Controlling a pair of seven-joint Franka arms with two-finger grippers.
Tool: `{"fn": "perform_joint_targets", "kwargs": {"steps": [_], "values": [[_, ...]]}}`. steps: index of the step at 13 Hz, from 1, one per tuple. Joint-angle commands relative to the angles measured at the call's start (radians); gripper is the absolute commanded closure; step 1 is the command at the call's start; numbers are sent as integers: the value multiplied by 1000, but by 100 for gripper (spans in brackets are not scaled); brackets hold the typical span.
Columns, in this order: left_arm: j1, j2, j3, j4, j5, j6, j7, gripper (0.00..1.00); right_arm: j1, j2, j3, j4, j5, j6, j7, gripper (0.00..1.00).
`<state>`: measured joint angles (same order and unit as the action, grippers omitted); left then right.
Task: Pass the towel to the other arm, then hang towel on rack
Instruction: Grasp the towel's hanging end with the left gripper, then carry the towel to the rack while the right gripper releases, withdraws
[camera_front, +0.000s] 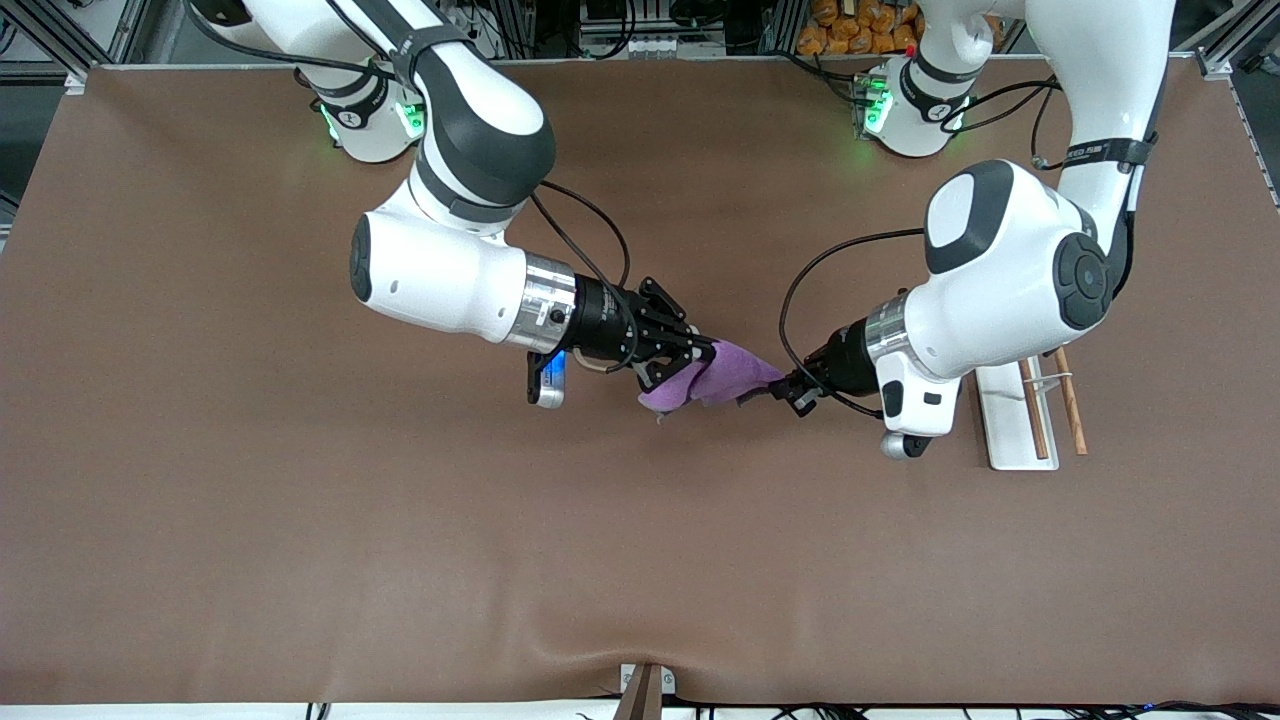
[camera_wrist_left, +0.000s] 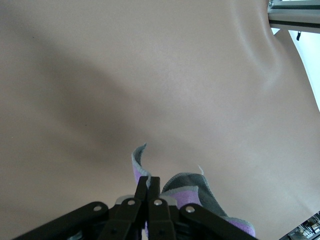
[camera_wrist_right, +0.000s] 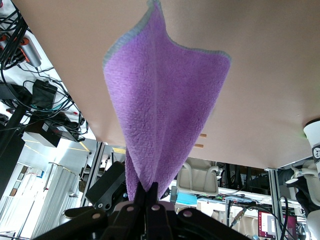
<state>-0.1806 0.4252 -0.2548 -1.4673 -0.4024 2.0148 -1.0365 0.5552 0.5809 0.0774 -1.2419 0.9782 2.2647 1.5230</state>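
Observation:
The purple towel (camera_front: 722, 374) hangs in the air over the middle of the table, stretched between both grippers. My right gripper (camera_front: 703, 352) is shut on one end of it. The right wrist view shows the towel (camera_wrist_right: 165, 100) fanning out from the pinched jaws of the right gripper (camera_wrist_right: 150, 189). The other arm (camera_front: 1000, 280), my left one, has its gripper (camera_front: 785, 386) shut on the towel's other corner. In the left wrist view the left gripper (camera_wrist_left: 149, 183) pinches the grey-edged towel (camera_wrist_left: 190, 195). The rack (camera_front: 1012, 430) stands on the table under the left arm's wrist, partly hidden by it.
The brown table mat (camera_front: 300, 500) stretches wide on all sides of the arms. A small bracket (camera_front: 645, 690) sits at the table's edge nearest the front camera. Both arm bases (camera_front: 905, 110) stand along the edge farthest from that camera.

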Motion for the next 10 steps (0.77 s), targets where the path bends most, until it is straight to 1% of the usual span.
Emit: {"fn": "perform_joint_targets", "kwargs": {"steps": [1,2,3,4,5,6,8,10], "values": [[6,-3,2,10,19,-25,6,100,3,-1,-13,15,24,-2,11,88],[13,-5,2,9,33,-48,28,100,2,-1,-13,15,23,-4,37,67],[27,-8,2,9,42,-77,58,100,0,-1,-13,13,22,-8,69,40],[35,-9,2,9,56,-115,96,100,-1,-1,-14,15,14,-10,75,0],[36,-13,3,9,88,-148,133,100,0,-6,-19,15,10,-23,72,0],[44,-16,3,9,146,-180,166,100,-1,-7,-21,15,8,-43,72,0],[58,-25,2,5,242,-255,302,100,-6,-12,-25,15,1,-88,72,0],[96,-31,2,1,307,-318,488,100,-37,-27,-24,16,-79,-147,71,0]]}}
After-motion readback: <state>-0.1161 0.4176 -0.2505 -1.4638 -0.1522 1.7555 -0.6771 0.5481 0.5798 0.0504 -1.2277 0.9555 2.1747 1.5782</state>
